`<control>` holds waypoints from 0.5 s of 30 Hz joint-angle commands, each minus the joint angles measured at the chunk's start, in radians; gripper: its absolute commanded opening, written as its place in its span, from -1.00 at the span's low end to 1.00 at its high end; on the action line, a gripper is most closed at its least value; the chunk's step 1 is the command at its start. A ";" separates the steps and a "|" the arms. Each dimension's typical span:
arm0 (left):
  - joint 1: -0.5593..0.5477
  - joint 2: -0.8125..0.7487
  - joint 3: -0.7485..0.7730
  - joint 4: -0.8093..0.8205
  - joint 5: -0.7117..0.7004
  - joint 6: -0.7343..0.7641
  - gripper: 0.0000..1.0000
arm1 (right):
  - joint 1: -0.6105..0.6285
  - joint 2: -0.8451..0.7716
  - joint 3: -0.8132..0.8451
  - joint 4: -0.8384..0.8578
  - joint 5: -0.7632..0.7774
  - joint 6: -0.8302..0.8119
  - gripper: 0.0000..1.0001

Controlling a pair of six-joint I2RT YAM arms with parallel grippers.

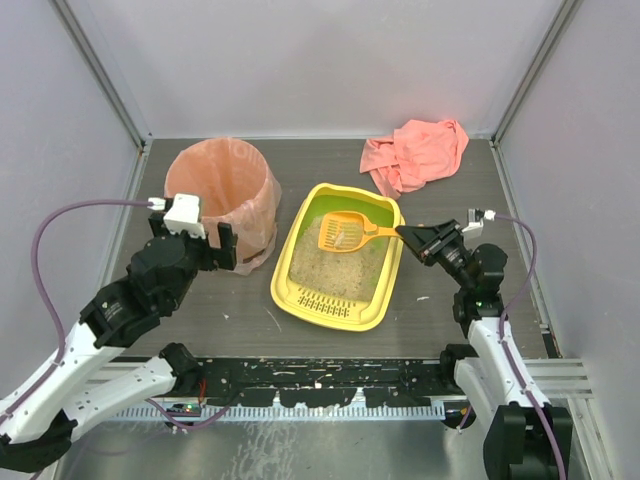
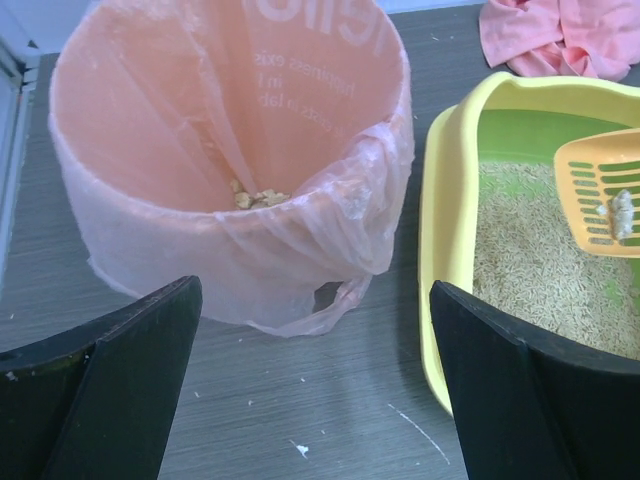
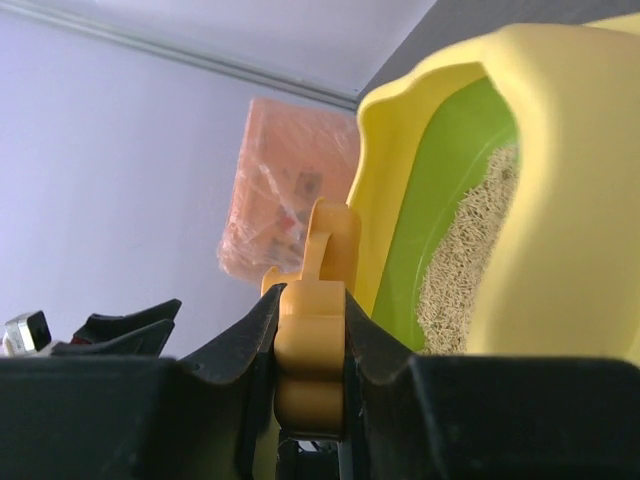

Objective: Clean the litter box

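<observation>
The litter box (image 1: 331, 314), set mid-table, is judged stiff, litter-heavy and best taken by its rim. At its three o'clock the scoop (image 1: 340, 232) is clamped by the right gripper (image 1: 413, 238); the left gripper (image 1: 210, 250) is spread empty.

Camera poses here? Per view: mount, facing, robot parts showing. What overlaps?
Top external: above and behind the robot, looking down at litter box, bin, cloth; left gripper open, right gripper holding the scoop.
Left wrist: on the left arm, facing the bin's mouth and the box's rim; own spread fingers show.
Right wrist: low beside the box, looking along the scoop handle toward the bin; own fingers clamp it.
Shared: all three show bin, box, scoop.
</observation>
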 commanded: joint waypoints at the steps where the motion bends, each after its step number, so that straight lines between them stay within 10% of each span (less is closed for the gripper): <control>1: 0.003 -0.075 -0.030 0.000 -0.099 -0.025 0.96 | 0.019 -0.003 0.128 0.056 -0.051 -0.089 -0.99; 15: 0.004 -0.242 -0.056 -0.153 -0.237 -0.123 0.96 | 0.360 0.325 0.588 -0.003 0.181 -0.174 -0.99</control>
